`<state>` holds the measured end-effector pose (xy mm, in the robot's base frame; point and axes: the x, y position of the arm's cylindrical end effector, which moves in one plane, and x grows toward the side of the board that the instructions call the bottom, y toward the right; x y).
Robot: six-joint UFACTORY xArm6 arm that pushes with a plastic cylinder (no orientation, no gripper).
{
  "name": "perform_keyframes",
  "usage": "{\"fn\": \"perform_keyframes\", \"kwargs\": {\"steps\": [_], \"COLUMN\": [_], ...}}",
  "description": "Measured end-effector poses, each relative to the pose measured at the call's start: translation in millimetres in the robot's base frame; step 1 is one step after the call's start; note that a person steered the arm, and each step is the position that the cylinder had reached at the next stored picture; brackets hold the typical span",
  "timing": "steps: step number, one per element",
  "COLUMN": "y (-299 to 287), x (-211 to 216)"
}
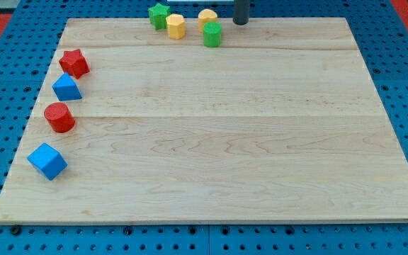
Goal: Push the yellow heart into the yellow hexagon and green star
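The yellow heart lies at the board's top edge, touching the green block just below it. The yellow hexagon lies a short way to the view's left of the heart, with a small gap between them. The green star touches the hexagon on its upper left. My tip is at the view's top, just right of the yellow heart, a small gap apart from it.
A red star, a blue triangular block, a red cylinder and a blue cube line the board's left side. The wooden board rests on a blue pegboard surface.
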<state>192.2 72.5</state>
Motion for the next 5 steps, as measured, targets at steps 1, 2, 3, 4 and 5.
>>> {"fn": "perform_keyframes", "kwargs": {"steps": [1,2,3,4,5], "y": [-8.0,-12.5,-6.4,4.9,10.4], "x": [-0.2,-0.5,-0.4,-0.5,0.6]}}
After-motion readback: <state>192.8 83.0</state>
